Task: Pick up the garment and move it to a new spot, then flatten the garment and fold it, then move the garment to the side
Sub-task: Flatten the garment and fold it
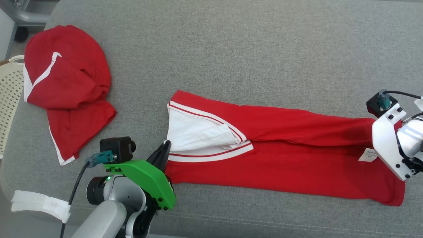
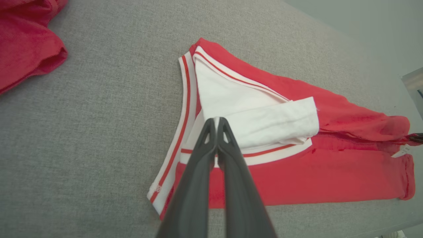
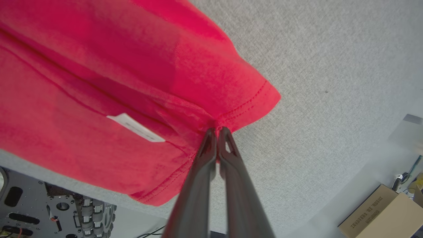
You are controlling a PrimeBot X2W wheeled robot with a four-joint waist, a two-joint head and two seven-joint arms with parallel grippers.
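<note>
The near edge of the table [image 1: 248, 49] runs along a stitched seam, with a narrow strip of bare grey cloth between it and the long near side of the garment [image 1: 281, 165]. The garment is red and folded lengthwise, and it lies stretched across the middle from left to right. At its left end the left tool [image 2: 216, 120] is pinched shut on the white fabric at the neck opening. At its right end the right tool [image 3: 217, 129] is pinched shut on the red hem, close to the table's right side. One white label [image 1: 367, 154] shows near that hem. Beyond the garment the grey cloth is open and wide. At the far left corner a second garment [image 1: 66, 82], also red, lies crumpled, reaching the left edge beside one pale basket [image 1: 10, 96]. That makes two garments and two tools.
</note>
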